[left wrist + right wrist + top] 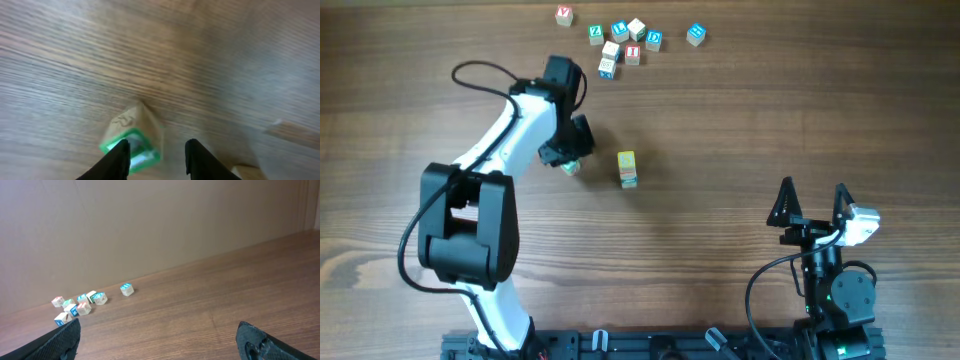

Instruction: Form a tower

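A: Where is the tower (627, 168) standing?
B: It's sitting mid-table, a slim stack showing a yellow top and blue-white below. I'm not managing to count levels from overhead.
A: What's the left gripper (158, 145) doing?
B: It's hovering near the tower, over a green-faced cube (131, 145) lying on the table (740, 120). The fingers (116, 162) are standing spread. The cube is sitting against one, the other is clear, so I'm reading no pinch.
A: And the right gripper (813, 190)?
B: It's sitting by its base, spread wide, holding nothing.
A: How much is remaining?
B: Plenty, I'm judging. The green cube isn't on the stack, and the loose cubes (625, 40) are waiting at the far edge, well apart.
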Controlling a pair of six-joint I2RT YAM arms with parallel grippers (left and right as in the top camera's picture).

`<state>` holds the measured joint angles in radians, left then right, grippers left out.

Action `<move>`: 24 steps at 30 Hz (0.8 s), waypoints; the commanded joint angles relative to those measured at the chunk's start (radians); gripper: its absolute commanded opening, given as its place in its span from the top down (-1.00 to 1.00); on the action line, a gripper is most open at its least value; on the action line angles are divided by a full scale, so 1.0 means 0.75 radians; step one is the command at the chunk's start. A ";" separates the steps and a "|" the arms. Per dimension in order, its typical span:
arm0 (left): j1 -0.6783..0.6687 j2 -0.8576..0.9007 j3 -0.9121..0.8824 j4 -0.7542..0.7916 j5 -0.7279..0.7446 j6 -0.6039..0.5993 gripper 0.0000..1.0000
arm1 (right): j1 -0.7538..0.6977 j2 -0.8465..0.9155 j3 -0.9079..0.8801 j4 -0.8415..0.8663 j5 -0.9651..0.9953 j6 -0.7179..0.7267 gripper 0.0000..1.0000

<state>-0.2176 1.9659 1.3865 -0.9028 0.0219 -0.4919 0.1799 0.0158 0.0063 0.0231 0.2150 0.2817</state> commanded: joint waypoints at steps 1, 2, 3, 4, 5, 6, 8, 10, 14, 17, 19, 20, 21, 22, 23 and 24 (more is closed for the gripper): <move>-0.001 0.007 -0.067 0.058 -0.017 -0.050 0.12 | -0.006 -0.006 -0.002 0.006 0.018 -0.022 -0.99; -0.001 0.007 -0.068 0.060 -0.017 -0.050 0.07 | -0.006 -0.006 -0.002 0.006 0.018 -0.023 -0.99; -0.001 0.007 -0.068 0.064 -0.017 -0.050 0.02 | -0.006 -0.006 -0.002 0.006 0.018 -0.022 -0.99; 0.000 0.007 -0.068 0.074 -0.018 -0.049 -0.04 | -0.006 -0.006 -0.002 0.006 0.018 -0.023 -0.99; 0.000 0.007 -0.068 0.085 -0.018 -0.048 -0.08 | -0.006 -0.006 -0.002 0.006 0.018 -0.023 -1.00; 0.000 0.007 -0.068 0.097 -0.018 -0.048 -0.09 | -0.006 -0.006 -0.002 0.006 0.018 -0.023 -0.99; 0.000 0.007 -0.068 0.098 -0.017 -0.049 -0.10 | -0.006 -0.006 -0.002 0.006 0.018 -0.022 -0.99; 0.000 0.007 -0.067 0.098 -0.017 -0.049 -0.09 | -0.006 -0.006 -0.002 0.006 0.018 -0.022 -0.99; 0.017 -0.073 -0.048 0.099 -0.016 -0.061 -0.07 | -0.006 -0.006 -0.002 0.006 0.018 -0.022 -0.99; 0.020 -0.204 -0.045 0.092 -0.017 -0.089 -0.09 | -0.006 -0.006 -0.002 0.006 0.018 -0.023 -0.99; 0.020 -0.252 -0.046 0.060 -0.016 -0.110 -0.11 | -0.006 -0.006 -0.002 0.006 0.018 -0.023 -0.99; 0.020 -0.259 -0.046 0.044 -0.016 -0.132 -0.11 | -0.006 -0.006 -0.002 0.006 0.018 -0.023 -0.99; 0.020 -0.259 -0.046 0.029 -0.016 -0.136 -0.14 | -0.006 -0.006 -0.002 0.006 0.018 -0.023 -1.00; 0.020 -0.257 -0.046 0.010 -0.017 -0.135 -0.15 | -0.006 -0.006 -0.002 0.006 0.018 -0.023 -0.99; 0.018 -0.252 -0.050 -0.001 -0.017 -0.135 -0.18 | -0.006 -0.006 -0.002 0.006 0.018 -0.023 -1.00; 0.016 -0.252 -0.057 -0.002 -0.017 -0.135 -0.20 | -0.006 -0.006 -0.002 0.006 0.018 -0.022 -1.00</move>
<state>-0.2077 1.7729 1.3567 -0.8913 0.0124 -0.5667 0.1799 0.0158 0.0059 0.0231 0.2150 0.2817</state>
